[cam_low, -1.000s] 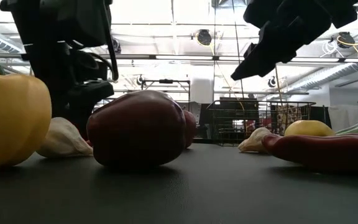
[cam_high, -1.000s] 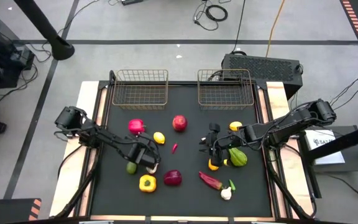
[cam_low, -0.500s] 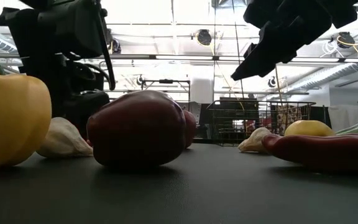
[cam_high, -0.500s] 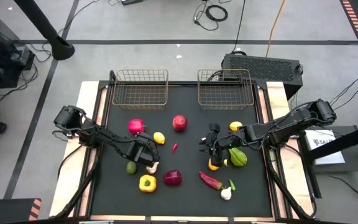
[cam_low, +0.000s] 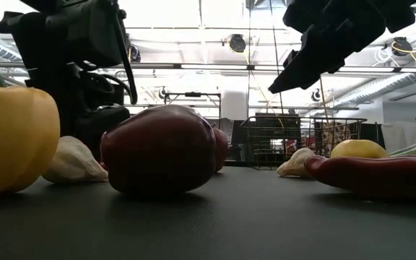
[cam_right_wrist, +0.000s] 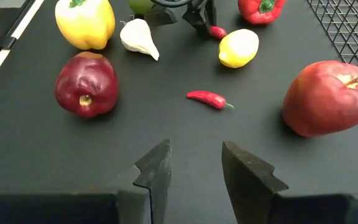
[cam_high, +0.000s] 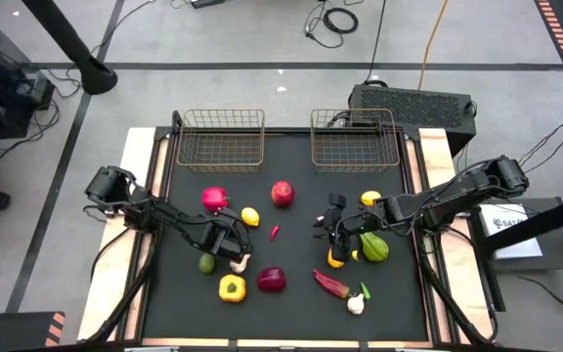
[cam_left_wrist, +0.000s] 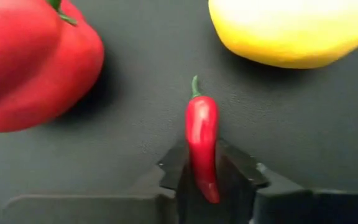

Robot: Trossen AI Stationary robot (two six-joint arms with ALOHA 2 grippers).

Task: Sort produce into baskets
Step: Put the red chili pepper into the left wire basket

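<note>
My left gripper (cam_high: 231, 241) is shut on a small red chilli (cam_left_wrist: 201, 134), just near of the red pepper (cam_high: 215, 199) and a lemon (cam_high: 250, 216). It also shows in the right wrist view (cam_right_wrist: 194, 14), with the chilli (cam_right_wrist: 217, 31) sticking out of it. My right gripper (cam_high: 326, 231) is open and empty above the mat (cam_right_wrist: 191, 168). A second small chilli (cam_right_wrist: 210, 98) and a red apple (cam_right_wrist: 328, 96) lie ahead of it. Two wire baskets (cam_high: 221, 140) (cam_high: 354, 138) stand at the far edge. My left gripper pinches the chilli's pointed tail end (cam_left_wrist: 207, 182) between its two fingers (cam_left_wrist: 174, 167). The fingers slant down toward the table's far side. The chilli lies along them, and its green stem (cam_left_wrist: 195, 84) points away. I cannot tell whether it is clear of the mat.
Near the left gripper lie a lime (cam_high: 206, 263), a garlic (cam_high: 240, 263), a yellow pepper (cam_high: 231, 287) and a dark red onion (cam_high: 272, 280). By the right gripper lie a green pepper (cam_high: 373, 246), a lemon (cam_high: 370, 198), a long chilli (cam_high: 330, 284) and a garlic (cam_high: 356, 304).
In the low view my left gripper has tipped and shifted a little beside the garlic.
</note>
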